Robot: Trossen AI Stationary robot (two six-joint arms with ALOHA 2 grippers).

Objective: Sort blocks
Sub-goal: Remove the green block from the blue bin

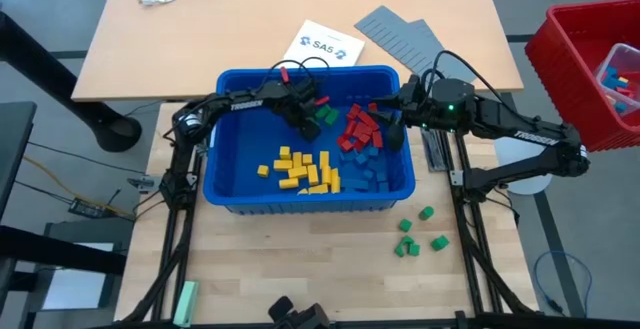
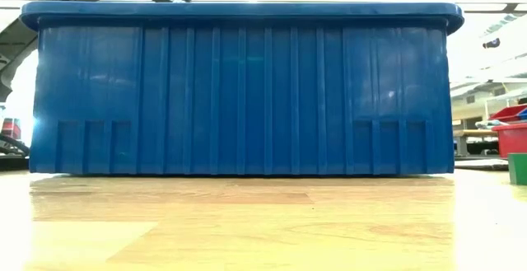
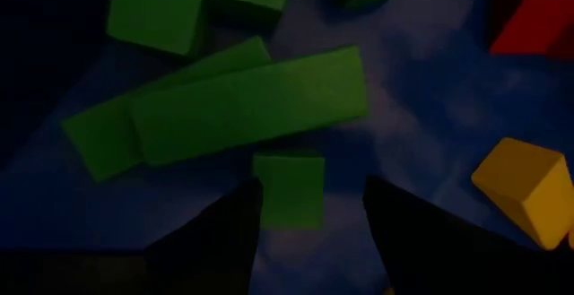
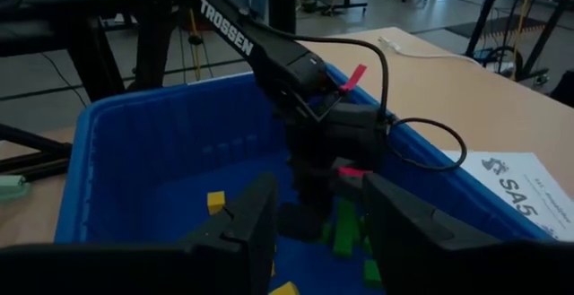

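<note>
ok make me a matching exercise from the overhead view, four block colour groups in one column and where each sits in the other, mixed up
Column 1:
1. yellow blocks
2. red blocks
3. loose green blocks
4. blue blocks

Column 2:
A. on the wooden table outside the blue bin, off its near right corner
B. in the bin, in its near left part
C. in the bin, beside the right gripper
D. in the bin, in its near right part, just below the red pile

Pairs: 1-B, 2-C, 3-A, 4-D

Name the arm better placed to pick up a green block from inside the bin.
Left. Its gripper is open right over a small green block in the blue bin; the right gripper sits by the red blocks.
</note>
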